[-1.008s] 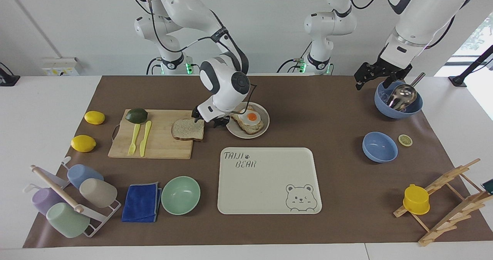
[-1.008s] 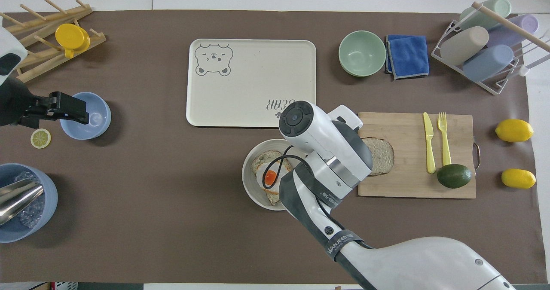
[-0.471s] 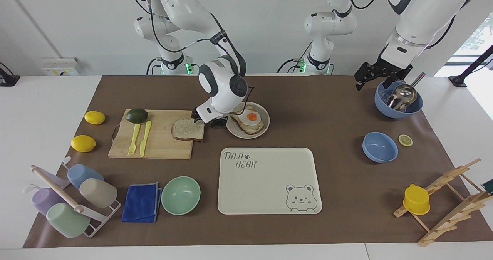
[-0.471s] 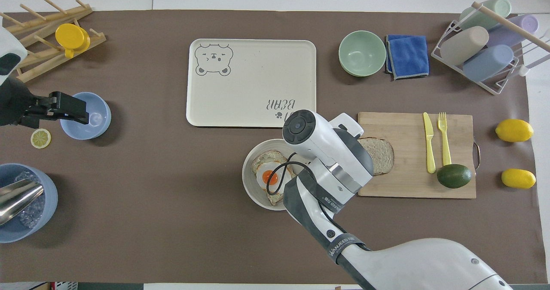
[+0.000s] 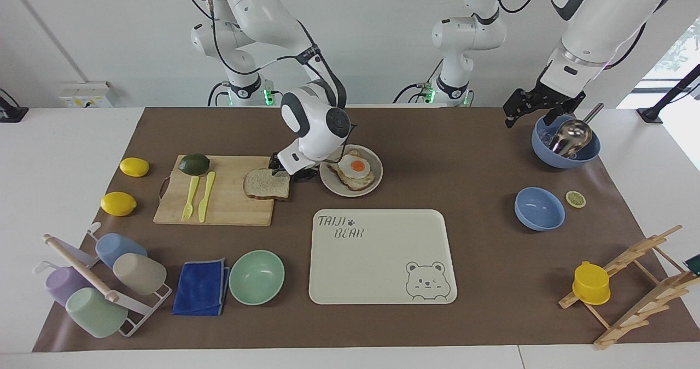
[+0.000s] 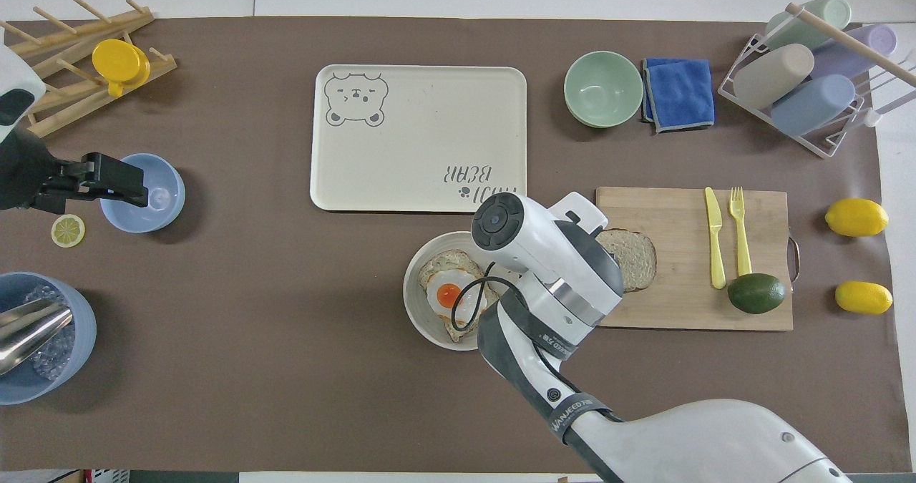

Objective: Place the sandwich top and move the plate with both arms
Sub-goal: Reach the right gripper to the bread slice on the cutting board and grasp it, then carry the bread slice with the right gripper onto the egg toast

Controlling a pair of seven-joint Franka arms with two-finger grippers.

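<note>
Brown matting covers a white table crowded with kitchenware. On the wooden cutting board, the sandwich top lies flat at the edge nearest the plate, which carries an egg-topped toast. The right gripper sits low between bread and plate; whether its fingers are open cannot be told. The left gripper waits, fingers spread, over the small, empty blue bowl.

The right gripper now sits lower and closer to the robots than a second ago, at the edge of the sandwich top nearest the plate. The right arm's wrist has drawn back toward the robots, uncovering more of the tray's lettering.
</note>
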